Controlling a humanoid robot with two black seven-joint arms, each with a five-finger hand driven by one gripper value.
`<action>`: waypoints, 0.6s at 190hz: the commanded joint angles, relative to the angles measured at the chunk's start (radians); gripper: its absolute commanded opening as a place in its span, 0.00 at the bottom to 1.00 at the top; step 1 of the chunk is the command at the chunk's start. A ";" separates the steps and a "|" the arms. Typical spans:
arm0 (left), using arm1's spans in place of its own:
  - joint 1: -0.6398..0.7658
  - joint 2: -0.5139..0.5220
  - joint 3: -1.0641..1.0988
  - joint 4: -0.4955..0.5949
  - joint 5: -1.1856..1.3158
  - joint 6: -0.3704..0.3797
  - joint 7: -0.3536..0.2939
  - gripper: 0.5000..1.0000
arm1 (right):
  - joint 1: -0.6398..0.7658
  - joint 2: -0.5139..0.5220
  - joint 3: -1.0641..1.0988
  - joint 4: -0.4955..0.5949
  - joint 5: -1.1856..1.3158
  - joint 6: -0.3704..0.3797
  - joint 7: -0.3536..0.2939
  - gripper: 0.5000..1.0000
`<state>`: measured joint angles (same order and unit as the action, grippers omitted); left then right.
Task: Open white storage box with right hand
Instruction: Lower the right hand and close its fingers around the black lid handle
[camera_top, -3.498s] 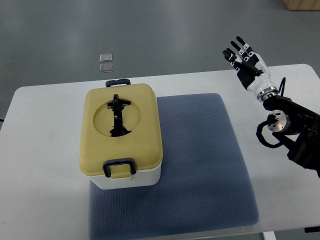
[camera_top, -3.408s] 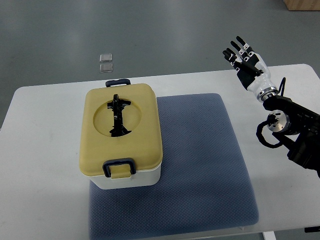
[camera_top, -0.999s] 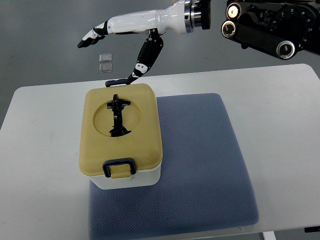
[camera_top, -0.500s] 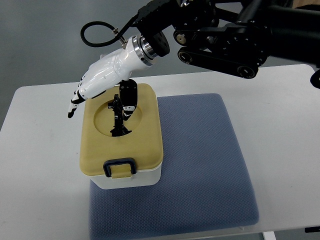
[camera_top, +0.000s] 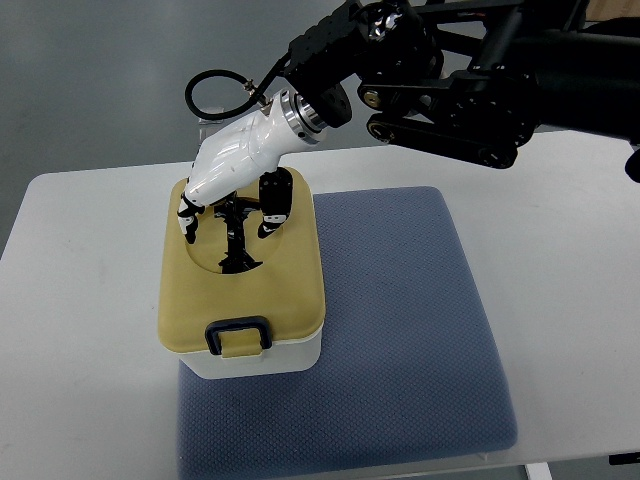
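Observation:
The storage box (camera_top: 300, 355) has a white base and a yellow lid (camera_top: 285, 280). It stands on the left part of a blue-grey mat. A black handle (camera_top: 238, 255) lies in the lid's round recess. A dark latch (camera_top: 238, 333) sits at the lid's near edge. My right hand (camera_top: 228, 226) reaches down over the far half of the lid. Its fingers (camera_top: 188, 225) curl down left of the handle and its thumb (camera_top: 270, 215) curls down right of it. The handle's far end shows between them, not gripped. The box's far latch is hidden by the hand.
The blue-grey mat (camera_top: 400, 330) lies on a white table (camera_top: 80, 330). My right arm's black links (camera_top: 470, 75) and a looped black cable (camera_top: 215, 90) hang over the table's far edge. Grey floor lies beyond.
My right hand has drawn in from the box's left edge and come down over the lid. Its fingers have curled to either side of the black handle.

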<state>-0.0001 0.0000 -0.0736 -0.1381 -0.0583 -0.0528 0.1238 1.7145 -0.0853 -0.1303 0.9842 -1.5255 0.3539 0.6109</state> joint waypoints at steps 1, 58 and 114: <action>0.000 0.000 0.000 0.000 0.000 0.001 0.000 1.00 | -0.003 0.004 0.001 0.001 0.001 -0.004 0.000 0.36; 0.000 0.000 0.000 0.000 0.000 0.001 0.000 1.00 | -0.029 0.009 0.003 -0.002 0.001 -0.024 0.000 0.22; 0.000 0.000 0.000 0.000 0.000 0.001 0.000 1.00 | -0.032 0.009 0.003 -0.004 -0.001 -0.038 0.000 0.00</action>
<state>0.0000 0.0000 -0.0736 -0.1381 -0.0583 -0.0528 0.1244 1.6832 -0.0766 -0.1273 0.9806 -1.5260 0.3169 0.6109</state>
